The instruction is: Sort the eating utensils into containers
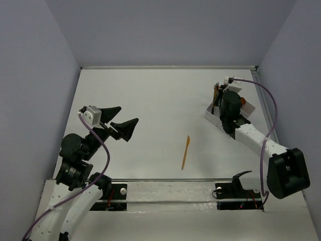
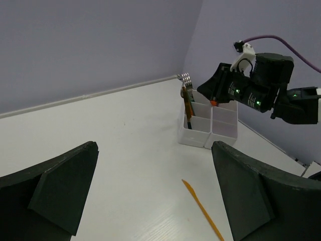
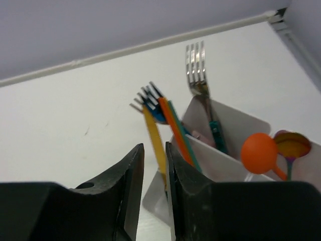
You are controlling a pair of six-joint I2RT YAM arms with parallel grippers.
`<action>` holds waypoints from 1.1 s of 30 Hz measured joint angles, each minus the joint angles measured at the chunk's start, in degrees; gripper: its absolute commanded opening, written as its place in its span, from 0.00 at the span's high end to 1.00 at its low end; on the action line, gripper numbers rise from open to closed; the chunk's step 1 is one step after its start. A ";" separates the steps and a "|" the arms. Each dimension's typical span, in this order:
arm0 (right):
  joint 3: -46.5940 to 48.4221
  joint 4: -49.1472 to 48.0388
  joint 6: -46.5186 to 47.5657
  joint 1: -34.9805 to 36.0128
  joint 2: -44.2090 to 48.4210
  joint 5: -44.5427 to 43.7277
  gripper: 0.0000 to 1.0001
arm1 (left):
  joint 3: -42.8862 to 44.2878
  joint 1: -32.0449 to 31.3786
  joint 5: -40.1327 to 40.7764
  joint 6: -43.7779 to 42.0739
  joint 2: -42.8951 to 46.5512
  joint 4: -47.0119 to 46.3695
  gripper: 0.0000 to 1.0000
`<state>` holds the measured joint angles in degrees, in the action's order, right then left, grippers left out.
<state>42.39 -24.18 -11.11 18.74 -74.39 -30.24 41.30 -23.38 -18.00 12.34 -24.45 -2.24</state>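
One orange stick (image 1: pixel 185 151) left out
The white six-compartment box (image 1: pixel 211 112) is parked far right, with a silver fork (image 3: pixel 196 65), orange spoon (image 3: pixel 259 153) and orange-green sticks (image 3: pixel 176 128) stood upright in it; the loose stick is laid flat mid-table, well apart.

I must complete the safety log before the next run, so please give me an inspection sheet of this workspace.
Surface: white table, matte.
Job's things: white box at far right holds a fork, orange spoon, orange and green sticks; one orange stick lies loose mid-table.
Clutter: nothing seen.
Grippers: left gripper jaws wide open, holding nothing; right gripper above the box, jaws nearly together with a yellow handle in the gap, grip unclear.
Cables: purple cable arcs above the right arm; second purple cable along the left arm.
Surroundings: plain walls on three sides.
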 measured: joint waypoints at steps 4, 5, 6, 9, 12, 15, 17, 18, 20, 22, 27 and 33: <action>3.37 14.53 -5.73 1.36 3.13 10.19 0.64 | -0.48 0.24 -0.04 0.00 -0.24 -0.02 0.01; 4.04 18.36 -6.88 2.27 3.45 12.83 0.63 | -0.48 0.31 -0.04 0.00 -0.42 -0.07 0.01; 4.79 23.30 -7.93 3.56 3.41 15.43 0.60 | -0.48 0.42 -0.07 0.00 -0.50 -0.09 0.01; 5.73 33.24 -9.73 9.64 1.66 19.34 0.52 | -0.48 0.61 -0.22 0.00 -0.74 -0.09 0.01; 6.67 41.24 -11.23 17.49 -1.11 21.77 0.46 | -0.48 0.61 -0.26 0.02 -0.76 -0.09 0.01; 6.95 47.39 -13.00 22.49 -2.97 23.61 0.45 | -0.48 0.61 -0.26 0.02 -0.76 -0.09 0.01; 6.67 50.49 -14.75 23.23 -3.10 24.57 0.45 | -0.48 0.61 -0.28 0.04 -0.76 -0.09 0.01; 6.60 50.86 -15.06 23.23 -3.10 24.72 0.45 | -0.48 0.61 -0.31 0.04 -0.76 -0.09 0.01; 6.21 51.82 -16.76 23.69 -3.43 25.44 0.45 | -0.48 0.61 -0.44 0.13 -0.74 -0.09 0.01; 6.21 51.89 -17.97 24.41 -4.79 26.14 0.45 | -0.48 0.61 -0.52 0.17 -0.68 -0.09 0.01; 6.32 52.02 -20.09 26.88 -11.63 26.62 0.48 | -0.48 0.61 -0.63 0.20 -0.11 -0.07 0.01; 7.13 52.06 -21.42 28.20 -15.08 26.21 0.56 | -0.48 0.61 -0.66 0.20 0.28 -0.11 0.01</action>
<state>49.52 27.88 -32.53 46.94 -89.47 -4.03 40.82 -22.76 -18.65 12.53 -24.16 -2.35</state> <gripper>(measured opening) 0.490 0.988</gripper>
